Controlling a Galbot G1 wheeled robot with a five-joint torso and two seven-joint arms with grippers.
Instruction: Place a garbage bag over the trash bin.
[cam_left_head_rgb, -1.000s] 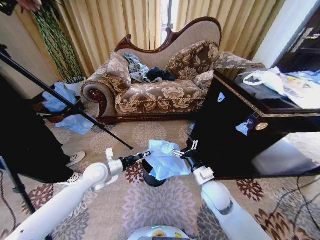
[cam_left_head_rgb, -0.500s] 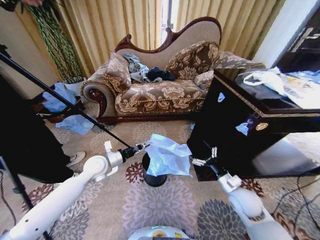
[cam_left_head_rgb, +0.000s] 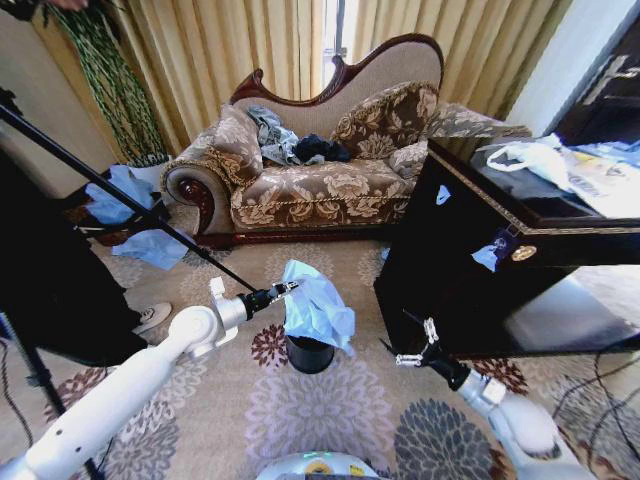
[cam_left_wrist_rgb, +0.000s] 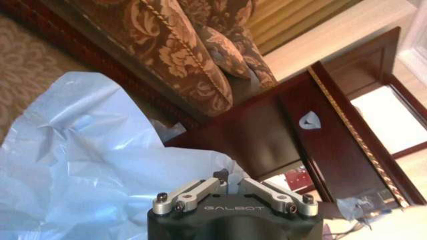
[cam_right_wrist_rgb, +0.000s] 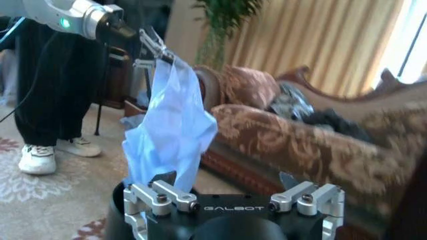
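The left end effector (cam_left_wrist_rgb: 227, 181) has its fingers drawn close together, pinching the edge of the pale blue garbage bag (cam_left_wrist_rgb: 93, 165), which spreads crumpled in front of it. Beyond the bag are a floral sofa (cam_left_wrist_rgb: 177, 55) with a cushion (cam_left_wrist_rgb: 230, 52), patterned carpet (cam_left_wrist_rgb: 27, 60), and a dark wooden cabinet (cam_left_wrist_rgb: 320, 135).

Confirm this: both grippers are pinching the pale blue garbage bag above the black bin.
Not both. The head view shows the left gripper alone pinching the garbage bag above the trash bin; the right gripper is open, off to the side.
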